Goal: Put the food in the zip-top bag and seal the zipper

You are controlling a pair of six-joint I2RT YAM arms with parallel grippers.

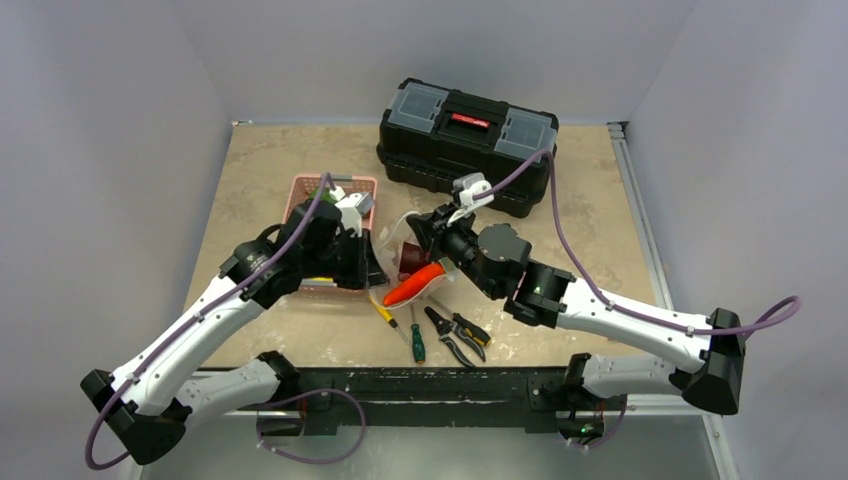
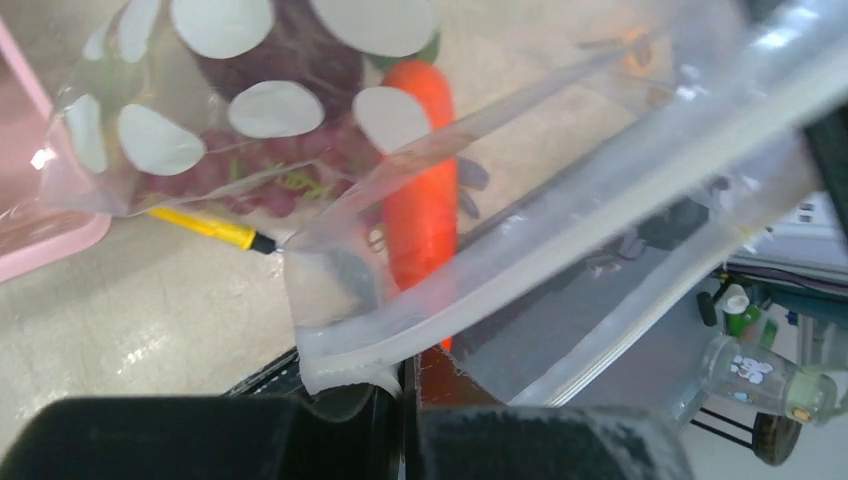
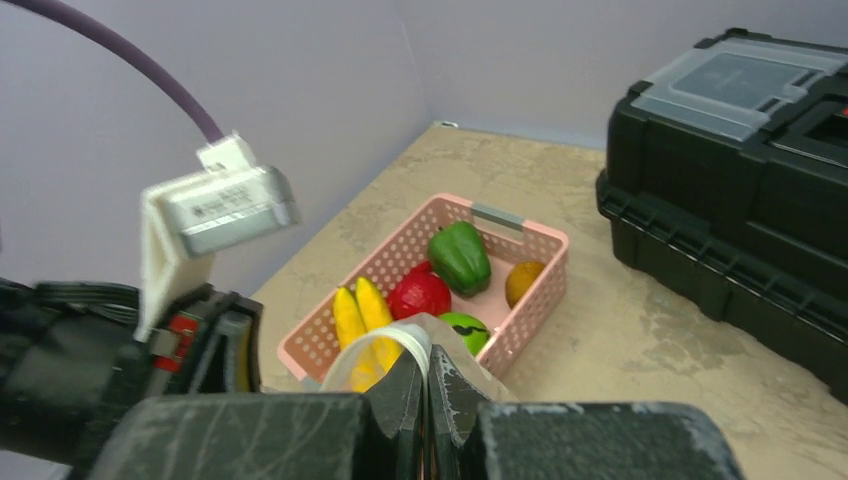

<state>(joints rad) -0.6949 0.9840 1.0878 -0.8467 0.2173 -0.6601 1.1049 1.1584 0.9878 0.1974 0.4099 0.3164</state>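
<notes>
Three lilac-grey walls (image 1: 100, 120) are enclosing a mottled beige tabletop (image 1: 260, 160). Beside the pink plastic lattice basket (image 1: 303, 192), the left gripper (image 2: 405, 385) and the right gripper (image 3: 425, 375) are each clamping the dotted transparent zip-top bag (image 2: 560, 170), with an orange toy carrot (image 2: 425, 200) showing through it. Print on the black toolbox (image 1: 465, 140) is looking too small to read.

Beige mottled table (image 1: 590, 230). Black toolbox (image 1: 467, 145) beyond right gripper (image 1: 418, 232), toward far edge. Pink basket (image 1: 303, 188) beneath and beyond left gripper (image 1: 374, 268). Nearer than both grippers, close together: yellow-handled screwdriver (image 1: 382, 311), green-handled screwdriver (image 1: 417, 345), black-and-yellow-handled screwdriver, one pair of pliers (image 1: 455, 335).
</notes>
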